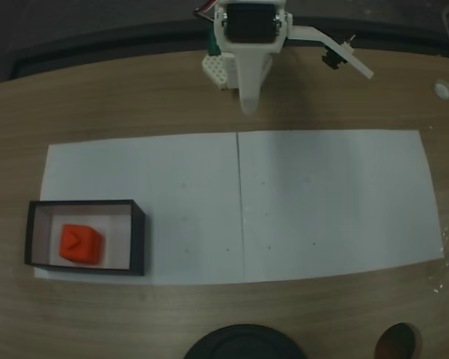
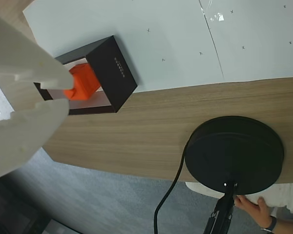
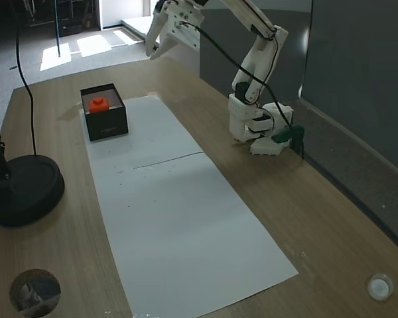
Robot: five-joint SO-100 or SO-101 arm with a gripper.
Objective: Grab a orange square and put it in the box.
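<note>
Overhead, end effector (image 3: 158, 45) open, empty, orange square (image 1: 80, 244) in box (image 1: 138, 238)

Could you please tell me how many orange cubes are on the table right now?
1. The orange square lies inside the box, at the left end of the white paper in a fixed view. Nothing suggests another hidden one.

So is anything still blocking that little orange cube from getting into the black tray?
No. The small orange-red cube already sits inside the shallow black-walled box. The white claw hangs open and empty in the air above the table.
</note>
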